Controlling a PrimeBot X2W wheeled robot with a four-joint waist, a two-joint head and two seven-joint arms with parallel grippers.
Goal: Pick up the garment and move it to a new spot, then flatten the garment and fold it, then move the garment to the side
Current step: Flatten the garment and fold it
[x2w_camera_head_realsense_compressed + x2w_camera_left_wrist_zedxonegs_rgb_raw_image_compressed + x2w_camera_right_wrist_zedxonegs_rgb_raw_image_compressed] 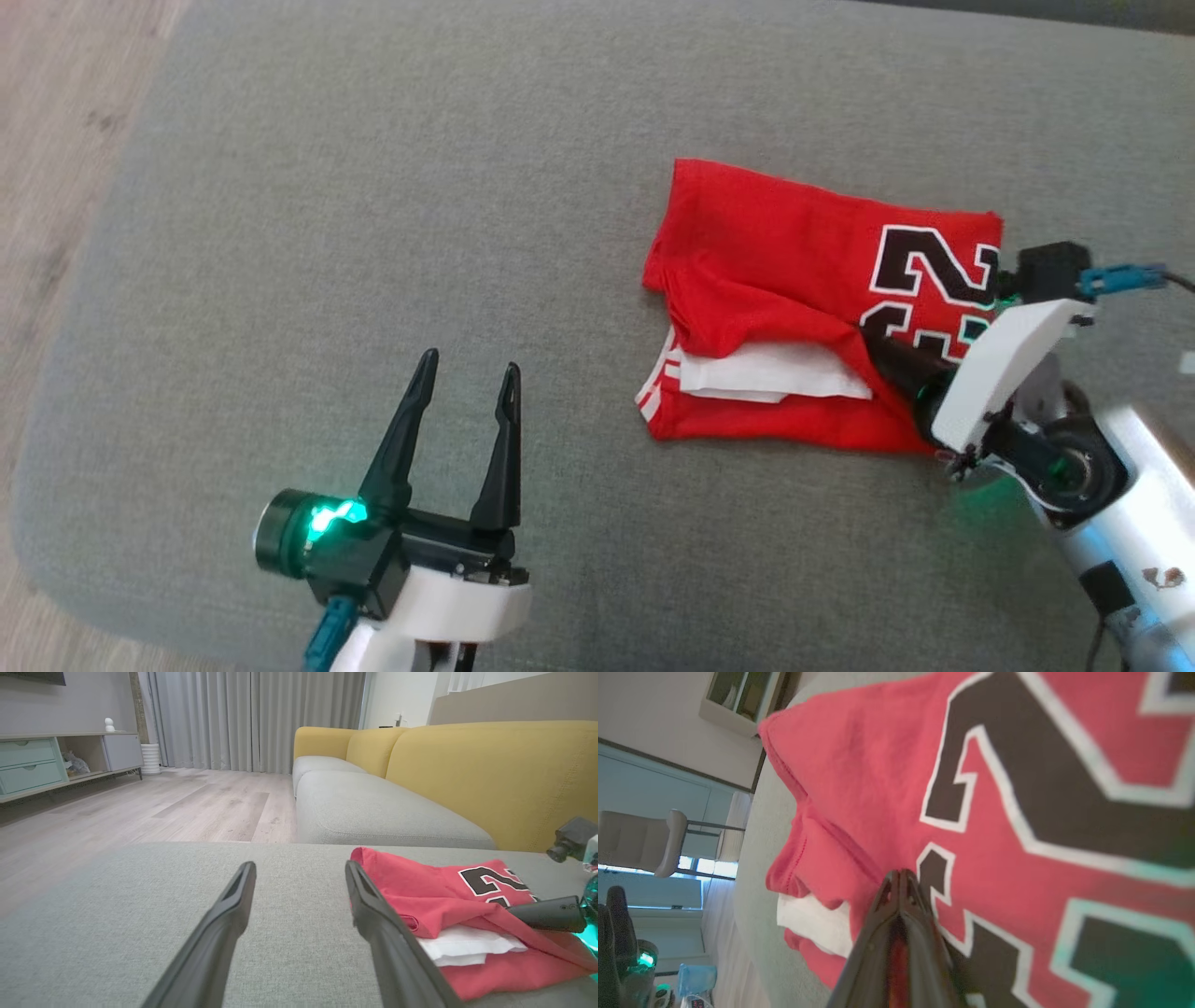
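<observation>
A red garment point(794, 271) with a black, white-edged number lies folded on the grey cushion point(373, 233), right of centre, a white inner layer showing at its near edge. My right gripper point(868, 343) reaches in from the right. Its fingers are pressed together on a fold of the red fabric point(878, 765), and red cloth shows between them in the right wrist view, where the gripper point(900, 873) points across the number. My left gripper point(467, 373) stands open over bare cushion, well left of the garment point(444, 891), nothing between its fingers point(378, 914).
The cushion's rounded left edge drops to a pale wood floor point(56, 187). Beyond it stand a yellow-backed sofa point(467, 765), grey curtains point(252, 714) and a low cabinet point(46, 760). A chair point(640, 840) shows in the right wrist view.
</observation>
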